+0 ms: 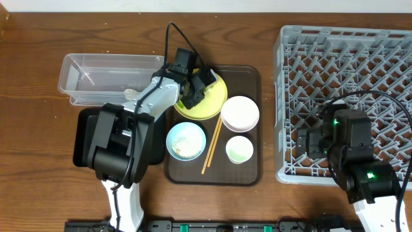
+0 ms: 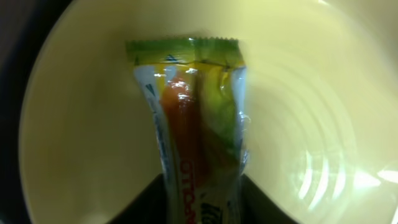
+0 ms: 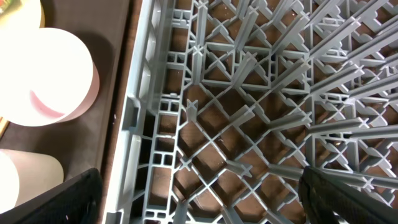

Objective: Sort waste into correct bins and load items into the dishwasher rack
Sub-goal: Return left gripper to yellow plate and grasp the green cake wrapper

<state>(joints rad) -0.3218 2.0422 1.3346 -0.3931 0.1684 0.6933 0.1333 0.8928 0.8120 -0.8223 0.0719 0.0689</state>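
The left gripper (image 1: 193, 94) hung over the plate (image 1: 217, 103), fingers pinching one end of the wrapper (image 2: 194, 118), which jutted out across the plate's middle. Right of the plate, the right gripper (image 3: 199, 202) stood spread above the rack (image 1: 360, 58).

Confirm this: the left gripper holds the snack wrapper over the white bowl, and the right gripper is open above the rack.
Wrong in one detail: the left gripper holds the snack wrapper over the yellow plate, which fills the left wrist view behind it. The rest stands: the right gripper is open above the rack.
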